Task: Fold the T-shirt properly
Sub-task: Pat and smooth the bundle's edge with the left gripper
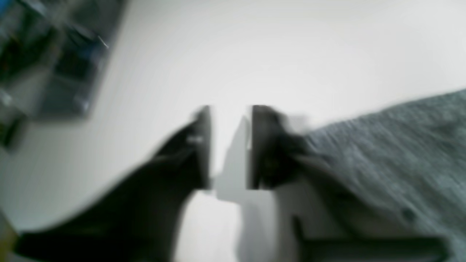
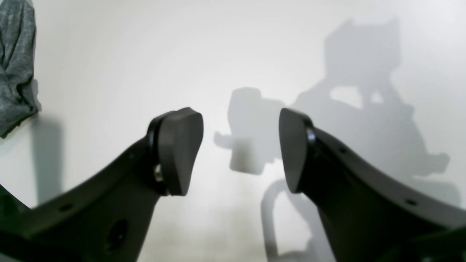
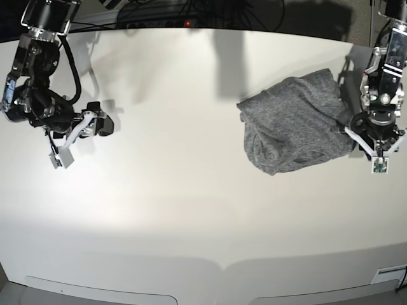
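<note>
Left end effector (image 1: 231, 147) beside bunched T-shirt (image 3: 297, 121) on white table (image 3: 191, 210).

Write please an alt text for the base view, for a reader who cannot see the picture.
A crumpled heather-grey knit T-shirt lies in a heap on the right part of a white table. The black left gripper hangs at the shirt's right edge. The black right gripper hovers over bare table at the far left, away from the shirt.

table (image 3: 191, 210) — white, glossy | cables (image 3: 191, 16) — dark, behind far edge
</note>
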